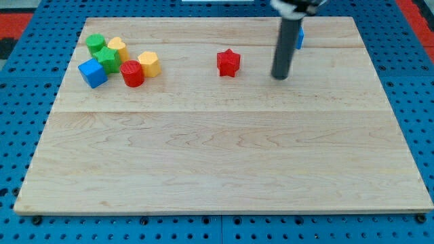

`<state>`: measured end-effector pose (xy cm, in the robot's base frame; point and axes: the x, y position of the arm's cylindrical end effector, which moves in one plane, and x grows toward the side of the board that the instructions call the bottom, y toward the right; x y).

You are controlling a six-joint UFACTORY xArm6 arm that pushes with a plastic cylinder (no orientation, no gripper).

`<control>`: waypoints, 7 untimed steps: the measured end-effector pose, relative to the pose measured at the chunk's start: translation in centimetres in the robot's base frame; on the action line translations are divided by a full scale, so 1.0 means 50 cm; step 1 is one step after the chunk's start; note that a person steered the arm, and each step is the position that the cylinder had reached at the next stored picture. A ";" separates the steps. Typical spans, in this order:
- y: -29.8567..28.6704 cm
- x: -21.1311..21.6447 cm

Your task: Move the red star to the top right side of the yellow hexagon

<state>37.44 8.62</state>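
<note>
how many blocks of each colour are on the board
green: 2, a cylinder and a star-like block
yellow: 2, one beside the green pair and the hexagon
red: 2, a cylinder and the red star
blue: 2, a cube and one mostly hidden behind the rod
total: 8
My tip is to the view's right of the red star.

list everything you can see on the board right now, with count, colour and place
red star: 1, red, upper middle
yellow hexagon: 1, yellow, upper left cluster
red cylinder: 1, red, touching the hexagon's left
green blocks: 2, green, cluster's top left
yellow block: 1, yellow, cluster's top
blue cube: 1, blue, cluster's left end
blue block: 1, blue, mostly hidden behind the rod
board: 1, pale wood
my tip: 1, dark, right of the star, apart
</note>
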 end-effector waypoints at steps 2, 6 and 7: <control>0.186 -0.071; 0.021 -0.086; 0.021 -0.086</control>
<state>33.14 9.65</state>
